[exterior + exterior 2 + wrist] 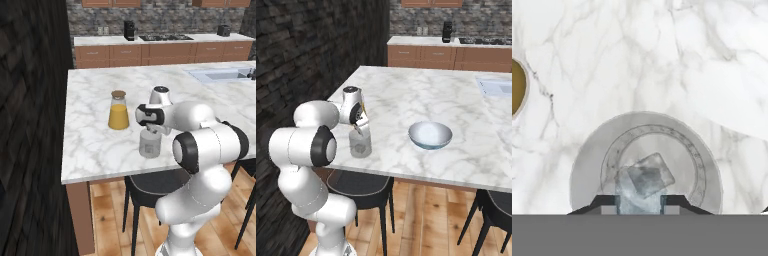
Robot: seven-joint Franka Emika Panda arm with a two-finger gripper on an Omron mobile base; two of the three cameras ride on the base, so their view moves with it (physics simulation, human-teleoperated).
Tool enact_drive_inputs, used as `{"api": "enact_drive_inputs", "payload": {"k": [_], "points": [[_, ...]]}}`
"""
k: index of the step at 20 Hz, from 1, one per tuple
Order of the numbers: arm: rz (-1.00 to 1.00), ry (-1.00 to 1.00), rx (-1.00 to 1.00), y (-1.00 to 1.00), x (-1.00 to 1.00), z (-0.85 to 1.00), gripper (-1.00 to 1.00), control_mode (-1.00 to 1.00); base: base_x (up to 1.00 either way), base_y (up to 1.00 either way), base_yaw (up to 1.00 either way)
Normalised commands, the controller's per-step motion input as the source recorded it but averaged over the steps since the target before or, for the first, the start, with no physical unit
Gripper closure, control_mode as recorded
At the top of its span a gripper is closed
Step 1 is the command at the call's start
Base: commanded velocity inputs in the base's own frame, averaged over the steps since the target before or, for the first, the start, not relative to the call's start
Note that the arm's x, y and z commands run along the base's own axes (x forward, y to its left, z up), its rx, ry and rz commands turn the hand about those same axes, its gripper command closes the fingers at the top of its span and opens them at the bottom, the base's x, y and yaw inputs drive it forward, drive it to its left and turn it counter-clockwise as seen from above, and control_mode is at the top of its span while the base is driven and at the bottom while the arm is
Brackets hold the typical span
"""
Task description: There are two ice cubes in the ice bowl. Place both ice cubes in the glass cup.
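The glass cup [150,144] [360,145] stands near the front edge of the marble island. My gripper [150,132] [360,128] points straight down into its mouth. In the hand view I look down into the cup [587,160]. A tilted ice cube [656,172] lies on its bottom. A second ice cube [627,192] sits between my fingertips [609,202], and the gripper [640,204] is shut on it. The ice bowl [442,141] rests to the cup's right; I cannot make out a cube in it.
A cork-topped carafe of orange juice [118,111] [516,87] stands left of the cup. A sink [220,75] is set into the island's far right. Dark stools [150,185] [358,185] stand under the front edge.
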Motion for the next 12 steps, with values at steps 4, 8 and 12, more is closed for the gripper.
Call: {"api": "enact_drive_inputs", "payload": {"k": [4,8,12], "points": [[0.00,0.00,0.05,-0.01,0.00,0.63,-1.00,-1.00,0.00,0.00,0.00],[0.00,0.00,0.05,0.00,-0.29,0.64,-1.00,-1.00,0.00,0.00,0.00],[0.00,0.00,0.03,-0.01,-0.91,0.15,-1.00,-1.00,0.00,0.00,0.00]]}}
